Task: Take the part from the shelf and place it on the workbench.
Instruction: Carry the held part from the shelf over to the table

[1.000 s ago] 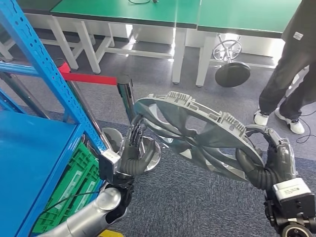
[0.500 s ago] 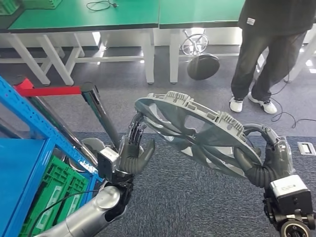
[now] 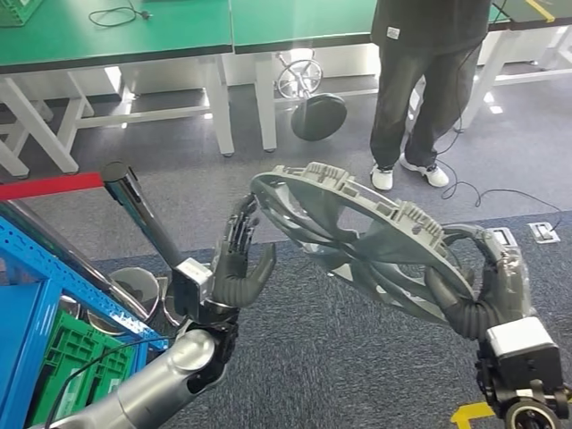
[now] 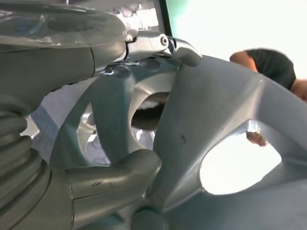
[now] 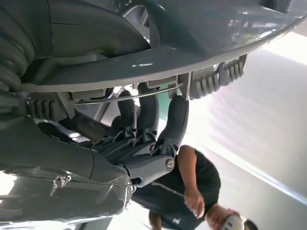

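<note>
Holding the grey round part (image 3: 364,241) up over the carpet between them, the right robot hand (image 3: 496,286) grips its rim while the left robot hand (image 3: 238,264) touches the opposite edge with fingers spread. Blue shelf (image 3: 40,268) stands at the left, green table (image 3: 121,36) beyond, near a person (image 3: 424,80).

Parts: one grey ring-shaped part (image 3: 364,241)
Robot hands: two, left hand (image 3: 238,264) and right hand (image 3: 496,286)
Persons: one person (image 3: 422,80)
Green tables: two, table (image 3: 121,31) and second table (image 3: 297,22)
Stools: one tipped stool (image 3: 317,112)
Green crates: two crates (image 3: 80,362)
Blue shelves: one shelf (image 3: 27,295)
</note>
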Controlling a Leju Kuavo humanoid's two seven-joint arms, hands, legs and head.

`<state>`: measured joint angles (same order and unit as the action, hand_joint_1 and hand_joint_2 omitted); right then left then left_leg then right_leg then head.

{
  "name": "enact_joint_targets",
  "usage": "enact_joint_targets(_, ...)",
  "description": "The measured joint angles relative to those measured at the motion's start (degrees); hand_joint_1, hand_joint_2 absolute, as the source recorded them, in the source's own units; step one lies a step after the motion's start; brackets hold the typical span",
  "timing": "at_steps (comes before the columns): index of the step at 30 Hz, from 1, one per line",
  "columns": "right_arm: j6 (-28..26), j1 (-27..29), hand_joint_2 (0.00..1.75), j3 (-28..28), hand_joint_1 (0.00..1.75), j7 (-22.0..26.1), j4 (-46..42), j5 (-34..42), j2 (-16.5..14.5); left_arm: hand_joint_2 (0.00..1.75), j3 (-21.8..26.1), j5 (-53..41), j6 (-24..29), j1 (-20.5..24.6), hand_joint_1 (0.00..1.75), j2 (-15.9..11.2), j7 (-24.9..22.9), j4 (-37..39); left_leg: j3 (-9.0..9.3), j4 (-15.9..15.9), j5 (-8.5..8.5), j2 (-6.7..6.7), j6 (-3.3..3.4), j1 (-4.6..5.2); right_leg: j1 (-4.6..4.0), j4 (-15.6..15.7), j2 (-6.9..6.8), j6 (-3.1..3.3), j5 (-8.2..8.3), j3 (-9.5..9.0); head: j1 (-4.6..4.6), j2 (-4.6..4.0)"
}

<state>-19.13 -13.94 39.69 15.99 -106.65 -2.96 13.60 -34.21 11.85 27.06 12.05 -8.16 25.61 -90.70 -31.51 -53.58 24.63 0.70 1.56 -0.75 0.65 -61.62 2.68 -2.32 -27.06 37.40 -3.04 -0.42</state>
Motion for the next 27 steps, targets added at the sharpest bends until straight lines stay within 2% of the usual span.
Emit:
enact_joint_targets(1, 0.0, 0.0, 1.75, 0.0, 1.75, -0.2, 0.0, -0.2, 0.0, 1.75, 0.0, 1.1, -0.6, 0.0, 0.0, 0.0, 0.3, 0.0, 0.01, 0.0, 0.03, -0.67, 0.11, 0.03, 0.06, -4.2, -1.26, -0.18, -1.99, 1.81, 0.26, 0.0)
enact_joint_targets(2, -0.1, 0.2, 1.75, -0.1, 1.75, -0.5, 0.0, -0.4, 0.0, 1.75, 0.0, 3.1, -1.7, 0.0, 0.0, -0.1, 0.6, -0.1, 0.02, 0.0, 0.07, -1.4, 0.14, 0.07, 0.19, -8.0, -1.88, -0.38, -3.4, 3.43, 0.36, 0.0)
enact_joint_targets(3, -0.1, 0.3, 1.75, -0.2, 1.75, -0.7, 0.0, -0.6, 0.0, 1.75, 0.0, 5.8, -3.1, -0.1, 0.0, -0.2, 0.8, -0.4, 0.05, -0.1, 0.13, -2.09, 0.12, 0.09, 0.31, -10.2, -2.21, -0.52, -3.89, 4.32, 0.38, 0.0)
enact_joint_targets(4, -0.1, 0.5, 1.75, -0.3, 1.75, -0.9, 0.0, -0.8, 0.0, 1.75, 0.1, 8.6, -4.6, -0.1, 0.0, -0.3, 1.0, -0.7, 0.11, -0.1, 0.23, -2.74, 0.06, 0.09, 0.41, -10.2, -2.43, -0.62, -3.33, 4.14, 0.4, 0.0)
enact_joint_targets(5, -0.1, 0.6, 1.75, -0.5, 1.75, -1.0, 0.0, -1.0, 0.1, 1.75, 0.1, 10.9, -5.9, -0.1, 0.0, -0.4, 1.0, -1.1, 0.24, -0.1, 0.36, -3.33, -0.06, 0.08, 0.48, -7.8, -2.72, -0.64, -1.76, 2.76, 0.44, 0.0)
enact_joint_targets(6, -0.1, 0.7, 1.75, -0.7, 1.75, -1.2, 0.0, -1.2, 0.1, 1.75, 0.3, 12.6, -6.7, -0.1, 0.0, -0.6, 0.9, -1.7, 0.41, -0.2, 0.56, -3.85, -0.27, 0.08, 0.49, -3.5, -3.44, -0.57, 0.32, 0.51, 0.47, 0.0)
enact_joint_targets(7, 0.0, 0.7, 1.75, -0.8, 1.75, -1.3, -0.1, -1.3, 0.1, 1.75, 0.5, 13.6, -7.2, -0.1, 0.0, -0.8, 0.8, -2.2, 0.54, -0.3, 0.78, -4.31, -0.53, 0.23, 0.24, 0.7, -4.74, -0.47, 1.74, -1.8, 0.55, 0.0)
enact_joint_targets(8, 0.0, 0.7, 1.75, -1.0, 1.75, -1.4, -0.2, -1.5, 0.1, 1.75, 0.8, 14.5, -7.6, -0.2, 0.0, -1.0, 0.6, -2.7, 0.58, -0.5, 0.96, -4.74, -0.78, 0.43, 0.02, 4.0, -5.83, -0.17, 2.68, -3.58, 0.62, 0.0)
enact_joint_targets(9, -0.1, 0.8, 1.75, -1.2, 1.75, -1.5, -0.3, -1.6, 0.1, 1.75, 1.2, 15.4, -8.1, -0.3, 0.0, -1.2, 0.4, -3.3, 0.58, -0.7, 1.07, -5.19, -1.01, 0.66, -0.2, 5.9, -6.62, 0.15, 2.96, -4.55, 0.59, 0.0)
enact_joint_targets(10, -0.1, 1.0, 1.75, -1.3, 1.75, -1.6, -0.4, -1.8, 0.1, 1.75, 1.6, 16.3, -8.7, -0.5, 0.0, -1.5, 0.2, -3.8, 0.56, -0.7, 1.11, -5.72, -1.18, 0.88, -0.43, 6.3, -6.74, 0.49, 2.71, -4.73, 0.53, 0.0)
enact_joint_targets(12, -0.1, 1.5, 1.75, -1.6, 1.75, -1.9, -0.7, -2.4, 0.1, 1.75, 2.3, 18.1, -10.0, -1.1, 0.0, -2.1, -0.3, -4.8, 0.68, -0.9, 1.41, -6.71, -1.63, 0.89, -0.35, 6.4, -5.36, 1.21, 2.91, -4.59, 0.3, 0.0)
enact_joint_targets(13, -0.2, 1.8, 1.75, -1.8, 1.75, -2.0, -0.8, -2.6, 0.1, 1.75, 2.7, 18.8, -10.6, -1.5, 0.0, -2.3, -0.4, -5.3, 0.51, -1.6, 2.11, -6.24, -1.9, 0.78, -0.29, 6.5, -4.68, 1.54, 3.02, -4.59, 0.23, 0.0)
enact_joint_targets(14, -0.2, 2.0, 1.75, -2.0, 1.75, -2.0, -1.0, -2.8, 0.1, 1.75, 3.1, 19.3, -11.0, -1.9, 0.0, -2.6, -0.5, -5.8, -0.2, -3.4, 3.41, -5.17, -2.16, 0.62, -0.19, 6.6, -4.07, 1.91, 3.18, -4.6, 0.12, 0.0)
enact_joint_targets(16, -0.1, 2.2, 1.75, -2.3, 1.75, -2.1, -1.3, -2.9, 0.1, 1.75, 3.9, 20.0, -11.6, -2.6, 0.0, -3.1, -0.4, -6.6, -3.56, -10.7, 7.32, -2.24, -2.41, 0.41, -0.11, 6.7, -2.85, 2.43, 3.4, -4.46, -0.32, 0.0)
enact_joint_targets(17, 0.0, 2.3, 1.75, -2.4, 1.75, -2.1, -1.3, -3.0, 0.1, 1.75, 4.3, 20.4, -11.9, -3.0, 0.0, -3.4, -0.4, -7.0, -5.73, -15.1, 9.02, -1.47, -2.41, 0.4, -0.14, 6.7, -2.14, 2.6, 3.47, -4.37, -0.52, 0.0)
enact_joint_targets(18, 0.1, 2.4, 1.75, -2.5, 1.75, -2.1, -1.3, -3.0, 0.1, 1.75, 4.7, 20.8, -12.4, -3.6, 0.0, -3.7, -0.4, -7.3, -7.38, -18.2, 9.83, -1.11, -2.36, 0.41, -0.19, 6.7, -1.37, 2.67, 3.52, -4.32, -0.68, 0.0)
enact_joint_targets(19, 0.3, 2.6, 1.75, -2.7, 1.75, -2.0, -1.3, -3.0, 0.1, 1.75, 5.0, 21.4, -12.9, -4.2, 0.0, -4.0, -0.3, -7.7, -8.07, -19.2, 9.44, -0.96, -2.22, 0.42, -0.25, 6.7, -0.56, 2.72, 3.56, -4.32, -0.77, 0.0)
enact_joint_targets(20, 0.5, 2.8, 1.75, -2.8, 1.75, -2.0, -1.3, -3.0, 0.1, 1.75, 5.4, 22.1, -13.6, -4.7, 0.0, -4.2, -0.3, -8.1, -7.5, -17.5, 7.84, -0.77, -1.97, 0.44, -0.3, 6.7, 0.24, 2.74, 3.59, -4.34, -0.81, 0.0)
enact_joint_targets(21, 0.7, 2.9, 1.75, -2.9, 1.75, -1.9, -1.3, -3.0, 0.1, 1.75, 5.7, 22.8, -14.2, -5.1, 0.0, -4.4, -0.2, -8.5, -5.81, -13.5, 5.46, -0.21, -1.61, 0.46, -0.34, 6.7, 1.0, 2.73, 3.62, -4.38, -0.89, 0.0)
enact_joint_targets(23, 1.0, 2.9, 1.75, -3.1, 1.75, -1.8, -1.3, -3.0, 0.1, 1.75, 6.3, 23.7, -15.2, -5.4, 0.0, -4.8, 0.0, -9.3, -2.11, -5.0, 1.67, 2.17, -0.86, 0.44, -0.4, 6.6, 2.32, 2.58, 3.71, -4.27, -0.93, 0.0)
enact_joint_targets(24, 1.1, 2.9, 1.75, -3.2, 1.75, -1.7, -1.3, -3.0, 0.1, 1.75, 6.6, 24.0, -15.5, -5.5, 0.0, -4.9, 0.1, -9.7, -1.02, -2.5, 0.8, 3.01, -0.7, 0.46, -0.35, 6.6, 2.85, 2.39, 3.81, -4.09, -0.93, 0.0)
enact_joint_targets(25, 1.2, 3.0, 1.75, -3.3, 1.75, -1.6, -1.3, -3.0, 0.1, 1.75, 6.9, 24.2, -15.8, -5.7, 0.0, -5.0, 0.2, -10.0, -0.66, -1.4, 0.67, 3.39, -0.66, 0.53, -0.22, 6.6, 3.37, 2.14, 3.92, -3.86, -0.91, 0.0)
enact_joint_targets(27, 1.6, 3.1, 1.75, -3.5, 1.75, -1.5, -1.3, -2.9, 0.1, 1.75, 7.3, 24.5, -16.3, -6.0, 0.0, -5.2, 0.3, -10.6, -0.51, -0.9, 0.43, 2.32, -0.6, 0.59, -0.05, 6.7, 4.17, 1.46, 4.15, -3.5, -1.0, 0.0)
